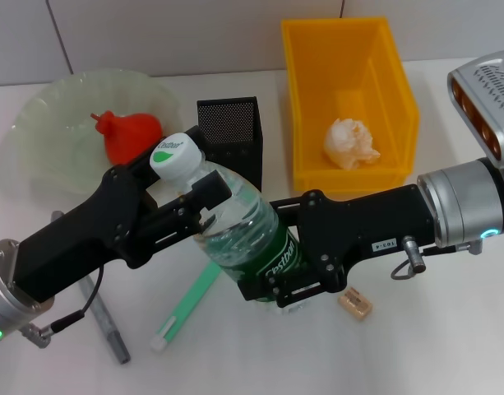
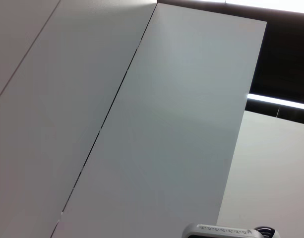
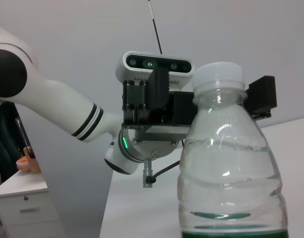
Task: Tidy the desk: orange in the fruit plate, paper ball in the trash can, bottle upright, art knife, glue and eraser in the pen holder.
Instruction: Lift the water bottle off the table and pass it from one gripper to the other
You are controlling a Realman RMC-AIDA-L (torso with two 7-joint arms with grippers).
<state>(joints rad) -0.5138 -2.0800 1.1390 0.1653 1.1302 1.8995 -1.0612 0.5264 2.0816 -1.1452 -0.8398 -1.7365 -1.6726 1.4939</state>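
Black gripper fingers close on one clear bottle (image 1: 239, 226) from both sides. The left gripper (image 1: 194, 206) pinches it high, at the shoulder just under the white cap, while the right gripper (image 1: 272, 276) clamps the lower body at the green label. The bottle is held nearly upright, leaning a little to the robot's left, at the middle of the desk; its base is hidden behind the right gripper, so whether it touches the surface cannot be told. In the right wrist view the bottle (image 3: 228, 163) fills the foreground, with the left gripper (image 3: 211, 106) behind its neck.

Counted on and above the white desk (image 1: 449, 329): one bottle, one mint-green glue (image 1: 188, 303) lying slantwise below the bottle, one grey art knife (image 1: 108, 317) partly under the left arm, and one tan eraser (image 1: 355, 304) just beside the right gripper. One orange (image 1: 130, 134) lies in the pale green fruit plate (image 1: 46, 123) at the far left. One paper ball (image 1: 351, 142) lies inside the yellow trash can (image 1: 301, 99) at the far right. The black mesh pen holder (image 1: 229, 127) stands between plate and can, behind the bottle; what it holds cannot be seen.

Pale grey wall panels stand behind the desk, and the left wrist view shows mostly such panels.
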